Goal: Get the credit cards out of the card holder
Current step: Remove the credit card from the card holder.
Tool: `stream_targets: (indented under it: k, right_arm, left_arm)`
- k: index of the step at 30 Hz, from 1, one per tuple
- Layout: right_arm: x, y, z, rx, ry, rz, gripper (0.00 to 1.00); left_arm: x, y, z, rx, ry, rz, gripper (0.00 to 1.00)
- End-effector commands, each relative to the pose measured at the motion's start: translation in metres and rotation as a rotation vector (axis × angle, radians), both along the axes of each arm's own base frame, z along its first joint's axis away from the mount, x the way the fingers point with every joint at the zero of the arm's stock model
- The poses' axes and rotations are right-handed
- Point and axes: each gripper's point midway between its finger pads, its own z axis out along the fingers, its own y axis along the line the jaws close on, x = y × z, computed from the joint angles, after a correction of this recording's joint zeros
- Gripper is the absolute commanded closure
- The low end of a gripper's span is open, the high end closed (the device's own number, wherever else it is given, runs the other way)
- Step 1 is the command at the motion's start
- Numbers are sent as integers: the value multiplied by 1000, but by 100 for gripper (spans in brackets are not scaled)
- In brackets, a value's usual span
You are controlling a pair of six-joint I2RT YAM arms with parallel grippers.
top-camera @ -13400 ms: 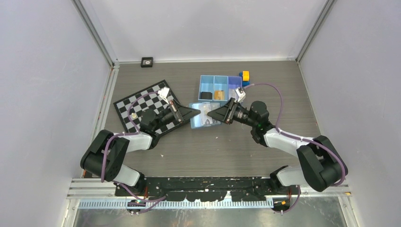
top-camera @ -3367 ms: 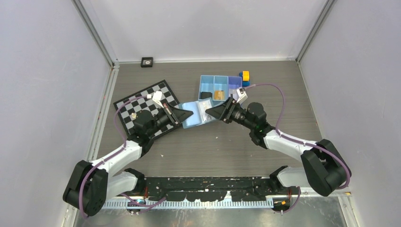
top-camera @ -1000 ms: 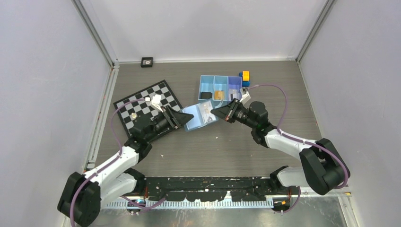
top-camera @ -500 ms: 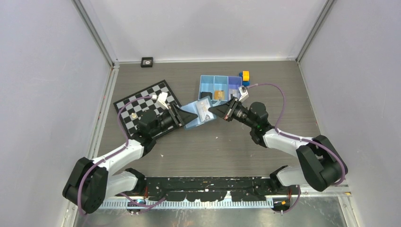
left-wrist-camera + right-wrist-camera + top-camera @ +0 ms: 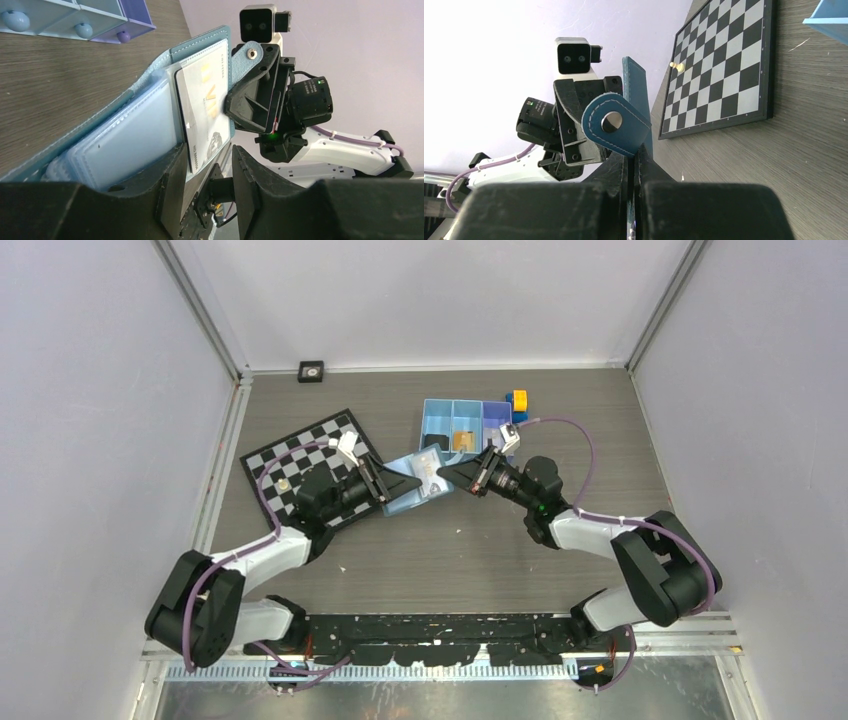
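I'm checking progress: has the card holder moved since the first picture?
Yes. The card holder has shifted slightly left, toward the chessboard, and its edges now sit more nearly parallel to that board than before.

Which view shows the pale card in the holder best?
Left wrist: the pale card faces the camera, partly out of the card holder. Top external shows it as a tiny light patch; right wrist shows only the holder's snap tab, card hidden.

Lower corner of the whitish card is hidden by the left pincer (print unreadable).
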Motion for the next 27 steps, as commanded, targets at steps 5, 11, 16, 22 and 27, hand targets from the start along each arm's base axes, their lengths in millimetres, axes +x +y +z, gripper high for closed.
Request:
stream_targets:
  k: [5, 11, 16, 22, 27]
  right_arm:
    - [-11, 5, 38, 99, -112, 58, 100]
    - [-8, 8, 30, 89, -87, 61, 100]
    - [-4, 14, 16, 66, -54, 69, 99]
    - [-4, 20, 9, 54, -42, 85, 100]
    - [-8, 25, 10, 43, -50, 101, 100]
  left_arm:
    - [7, -6, 15, -63, -16, -40, 55]
    - [3, 2, 36, -159, -85, -46, 67]
    - [2, 10, 44, -180, -119, -22, 79]
    - [0, 11, 47, -182, -135, -24, 80]
    - [3, 7, 42, -175, -108, -46, 75]
